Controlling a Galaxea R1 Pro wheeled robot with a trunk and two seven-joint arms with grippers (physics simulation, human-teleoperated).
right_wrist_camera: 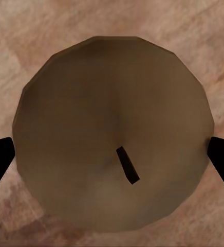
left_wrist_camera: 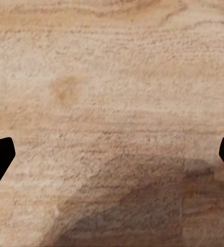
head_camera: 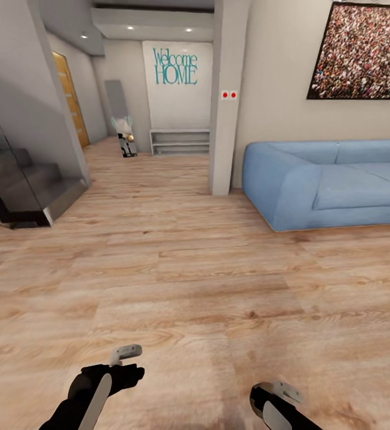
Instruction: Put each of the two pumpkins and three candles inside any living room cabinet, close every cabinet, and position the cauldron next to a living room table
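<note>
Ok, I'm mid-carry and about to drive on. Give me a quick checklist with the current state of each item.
1. Candle between the right gripper fingers: ok, wick end faces the wrist camera, a fingertip at each side.
2. Grip firm: cannot tell, contact is not clear.
3. Left gripper free: ok, fingers wide apart over bare floor.
4. Cabinet in sight: not ok.
5. Path ahead: ok, open plank floor; sofa to the right, stairs to the left.

Matt waxy candle [right_wrist_camera: 112, 134] — wood-plank floor [head_camera: 177, 286]
</note>
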